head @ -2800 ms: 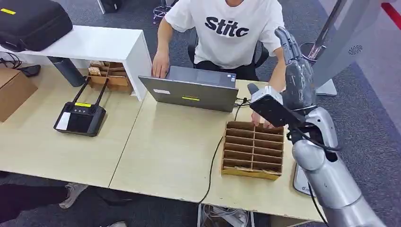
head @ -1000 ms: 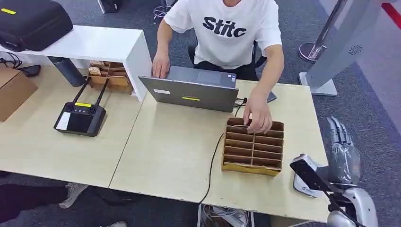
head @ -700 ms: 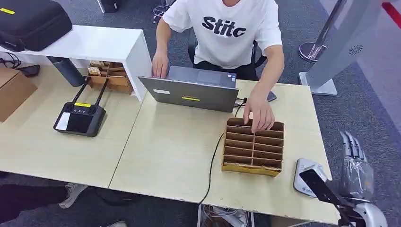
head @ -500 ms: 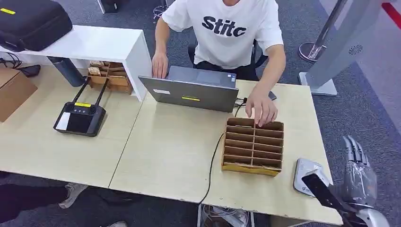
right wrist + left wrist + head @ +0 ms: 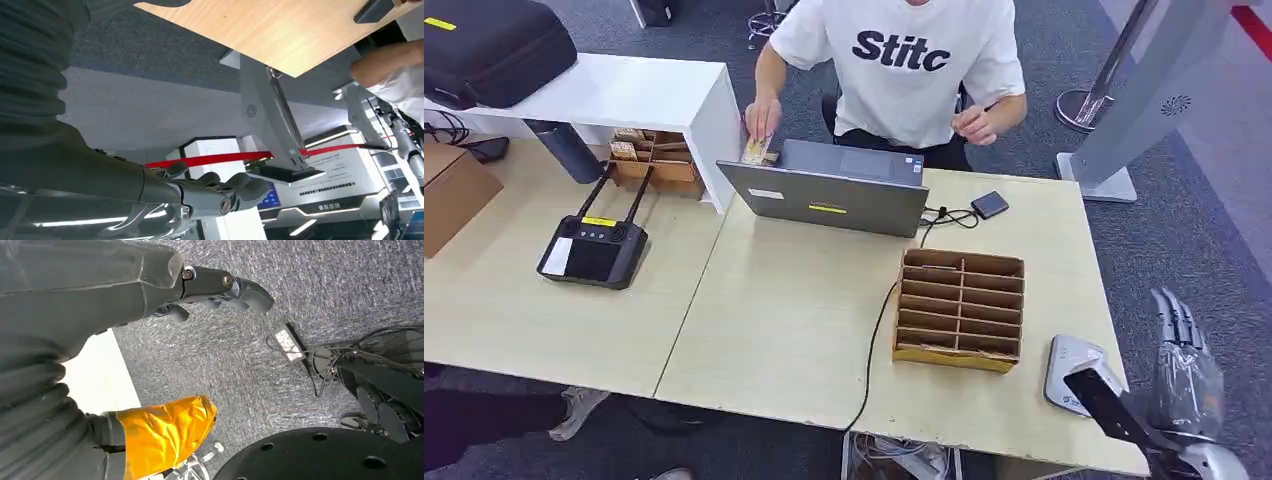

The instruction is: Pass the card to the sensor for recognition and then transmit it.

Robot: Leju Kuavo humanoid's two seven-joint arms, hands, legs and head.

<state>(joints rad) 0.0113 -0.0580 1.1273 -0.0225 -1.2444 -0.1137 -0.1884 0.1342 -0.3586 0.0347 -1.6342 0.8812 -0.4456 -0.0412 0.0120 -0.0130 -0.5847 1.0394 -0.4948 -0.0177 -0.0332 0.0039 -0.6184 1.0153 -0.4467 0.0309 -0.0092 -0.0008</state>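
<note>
My right hand (image 5: pixel 1186 372) hangs low beside the table's front right corner, fingers straight and apart, holding nothing; the right wrist view shows its fingers (image 5: pixel 220 192) empty too. The grey-white sensor (image 5: pixel 1072 368) lies on that corner, just left of the hand. A cardboard slot organizer (image 5: pixel 961 310) stands left of the sensor. My left hand (image 5: pixel 220 287) hangs over the carpet, empty. A person in a white shirt holds a small tan stack (image 5: pixel 757 152) beside the laptop; I cannot tell whether these are cards.
An open grey laptop (image 5: pixel 829 195) and a small black device (image 5: pixel 989 204) sit at the back of the wooden table (image 5: pixel 784 310). A black controller (image 5: pixel 594 250) lies to the left, by a white shelf (image 5: pixel 624 90). A grey kiosk stand (image 5: pixel 1144 90) rises at the right.
My right hand has dropped from above the organizer to beside the table's corner. The person's hand left the organizer and pulled back to the chest; the other hand now holds a tan stack.
</note>
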